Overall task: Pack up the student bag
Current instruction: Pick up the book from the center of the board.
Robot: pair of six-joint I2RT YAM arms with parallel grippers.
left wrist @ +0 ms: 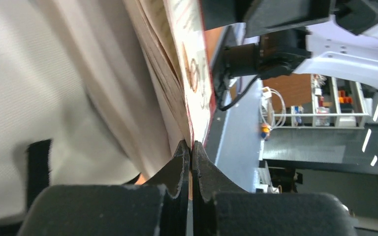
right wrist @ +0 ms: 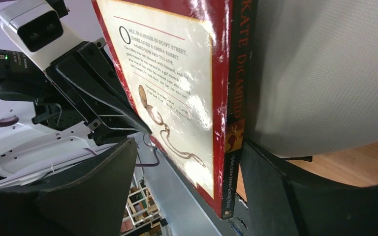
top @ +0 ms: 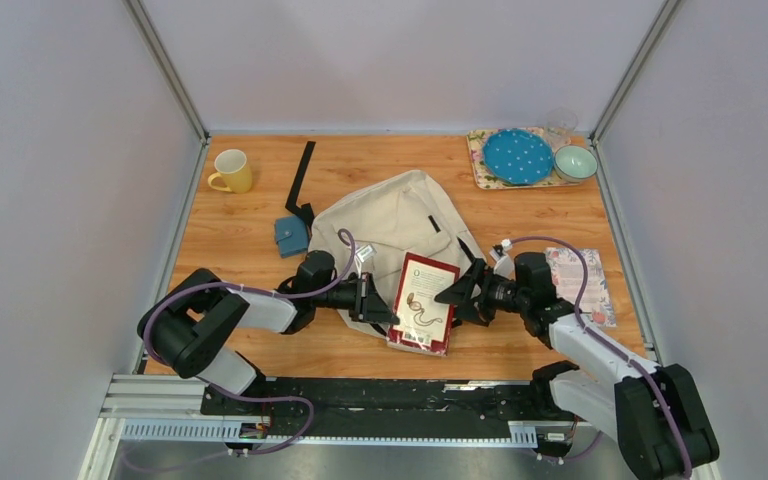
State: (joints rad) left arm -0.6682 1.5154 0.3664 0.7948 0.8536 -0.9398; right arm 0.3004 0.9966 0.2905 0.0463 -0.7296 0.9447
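The student bag [top: 390, 215], a cream fabric backpack, lies flat in the middle of the table. A red book with a cream cover [top: 425, 300] is held tilted over its near edge. My left gripper [top: 388, 312] is shut, its tips pinching the book's left edge. In the left wrist view the left gripper [left wrist: 192, 145] meets the book [left wrist: 189, 64] beside the bag [left wrist: 54, 88]. My right gripper [top: 457, 293] is open at the book's right edge. In the right wrist view the right gripper [right wrist: 189, 147] straddles the book's spine [right wrist: 236, 98]. One finger lies between the book and the bag [right wrist: 325, 73]; the other stands clear of the cover.
A yellow mug [top: 231, 170] stands at the back left. A blue pouch [top: 291, 236] and a black strap [top: 302, 180] lie left of the bag. At the back right a floral tray [top: 480, 165] carries a blue plate [top: 518, 157], a bowl [top: 575, 162] and a glass [top: 561, 125]. A floral packet [top: 582, 280] lies at the right.
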